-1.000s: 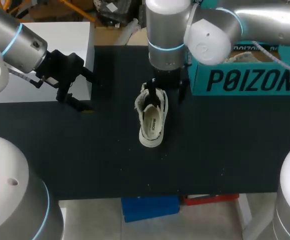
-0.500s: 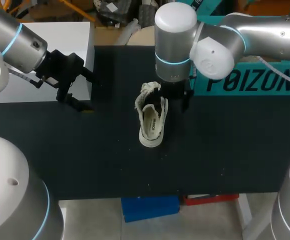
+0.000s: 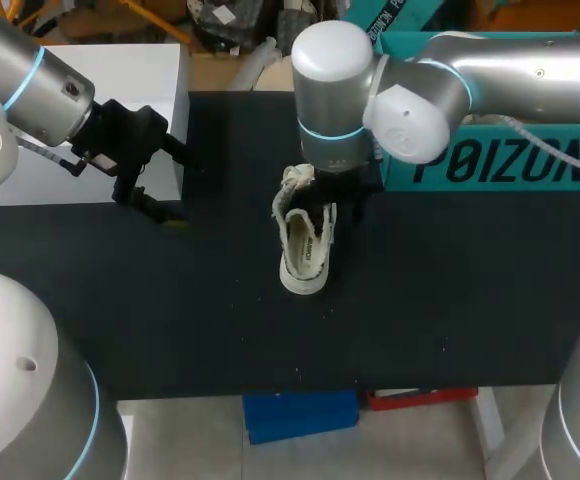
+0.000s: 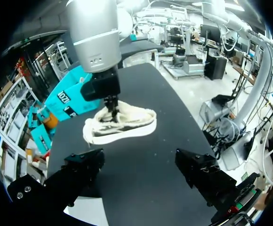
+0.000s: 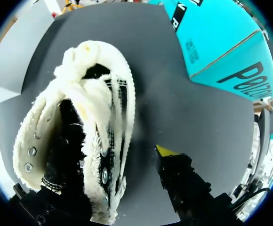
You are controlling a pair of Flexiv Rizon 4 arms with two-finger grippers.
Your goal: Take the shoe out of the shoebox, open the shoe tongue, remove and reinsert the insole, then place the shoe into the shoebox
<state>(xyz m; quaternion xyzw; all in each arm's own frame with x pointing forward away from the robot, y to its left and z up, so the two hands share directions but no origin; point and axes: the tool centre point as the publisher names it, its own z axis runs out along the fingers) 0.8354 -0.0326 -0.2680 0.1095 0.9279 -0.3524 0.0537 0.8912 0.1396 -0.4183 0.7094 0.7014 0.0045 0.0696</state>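
Shoe (image 3: 305, 250) lengthwise, heel nearest, toe away.

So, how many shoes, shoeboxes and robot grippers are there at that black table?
Cream shoe: 1
Teal shoebox: 1
Robot grippers: 2, the left gripper and the right gripper
Total: 4

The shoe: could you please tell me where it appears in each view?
Head view: shoe mid-table, under the right arm.
Left wrist view: shoe ahead of the left pincer.
Right wrist view: shoe close beside a yellow fingertip.
Shared landmark: the teal box next to it.
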